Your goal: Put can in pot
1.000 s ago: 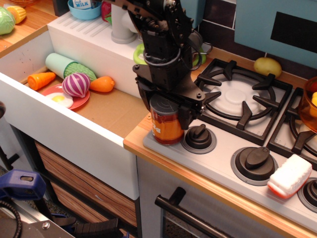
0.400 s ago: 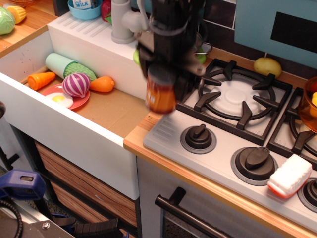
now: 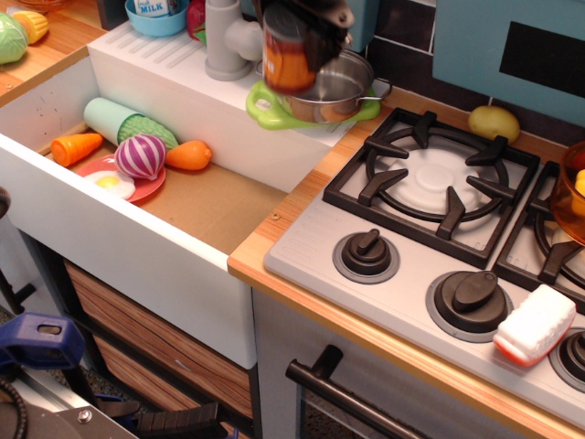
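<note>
One view is given. At twelve o'clock of it, the can (image 3: 289, 55) is held aloft, clamped between the dark fingers (image 3: 322, 37) of the gripper (image 3: 302, 27). It overlaps the nine o'clock rim of the steel pot (image 3: 340, 90), which rests on a green plate (image 3: 265, 107) on the counter (image 3: 302, 206). If released here, the can could strike the rim, tip, and be lost toward the sink (image 3: 210, 206) at eight o'clock.

Even, fairly bright indoor light fills the frame, with soft shadows. The pot (image 3: 336, 87) at top centre shows small glints. The can (image 3: 289, 53) and gripper (image 3: 302, 37) beside it are motion-blurred. The lower left corner is dim and soft.
</note>
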